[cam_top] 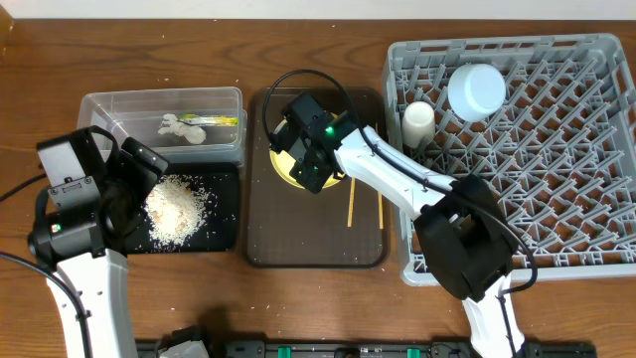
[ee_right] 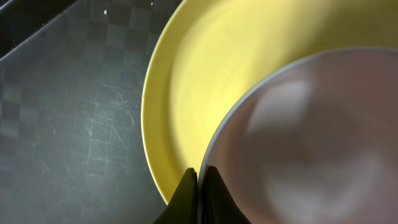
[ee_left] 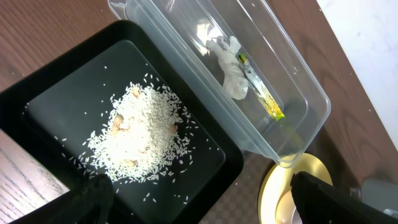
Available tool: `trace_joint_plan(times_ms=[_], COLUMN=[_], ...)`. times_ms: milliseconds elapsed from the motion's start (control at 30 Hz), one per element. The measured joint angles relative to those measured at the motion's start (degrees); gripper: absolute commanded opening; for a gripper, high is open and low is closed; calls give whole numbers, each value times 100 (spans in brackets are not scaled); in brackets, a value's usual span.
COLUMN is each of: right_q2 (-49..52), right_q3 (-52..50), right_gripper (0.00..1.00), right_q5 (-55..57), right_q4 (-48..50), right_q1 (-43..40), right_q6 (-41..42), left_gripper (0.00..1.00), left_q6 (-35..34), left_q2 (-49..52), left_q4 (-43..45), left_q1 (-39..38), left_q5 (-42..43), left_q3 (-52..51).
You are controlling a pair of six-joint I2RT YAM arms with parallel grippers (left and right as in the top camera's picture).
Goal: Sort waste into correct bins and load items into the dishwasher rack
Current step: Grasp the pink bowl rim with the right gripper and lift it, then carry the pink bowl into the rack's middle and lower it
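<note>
Overhead first: the right gripper (cam_top: 310, 157) was down over the far half of the brown serving tray (cam_top: 298, 239), parked right above the yellow plate (cam_top: 282, 169), so the bowl was hidden under it. The dishwasher rack (cam_top: 556, 199) sat just right of that tray, much nearer this arm than the other one. The two chopsticks (cam_top: 350, 204) lay on the tray's right half, pointing front to back. The left gripper (cam_top: 139, 179) hung over the black tray (cam_top: 227, 234), just left of the serving tray.

Left wrist: jaws spread wide with nothing in them, and the rice heap (ee_left: 140, 140) lay below.

Right wrist: the fingers (ee_right: 186, 196) were almost together with the pale bowl (ee_right: 311, 143) rim pinched between them. It looked like a real grip to me. The bowl sat on the plate on the serving tray, with its body all off to one side of the jaws. I'd guess it'll hang lopsided, so lift straight up before swinging to the rack
</note>
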Motion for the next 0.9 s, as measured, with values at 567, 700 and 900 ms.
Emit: trace_joint_plan(times_ms=[567,700,900], right_q2=[-2177,-2400,-2371], right_q3=[264,308,-44], right_gripper=[1,1,1], right_q5=[-4048,-5045,-6183], right_q4=[-1167,-2251,-3939], right_q1=[-2024,-2968,-4079], right_q6=[590,297,-1189], left_gripper=[94,94,94], left_q6=[0,0,0], left_q2=[0,0,0], left_q4=[2,0,2], left_q1=[0,0,0], left_q5=[-2,0,-2], left_q3=[0,0,0])
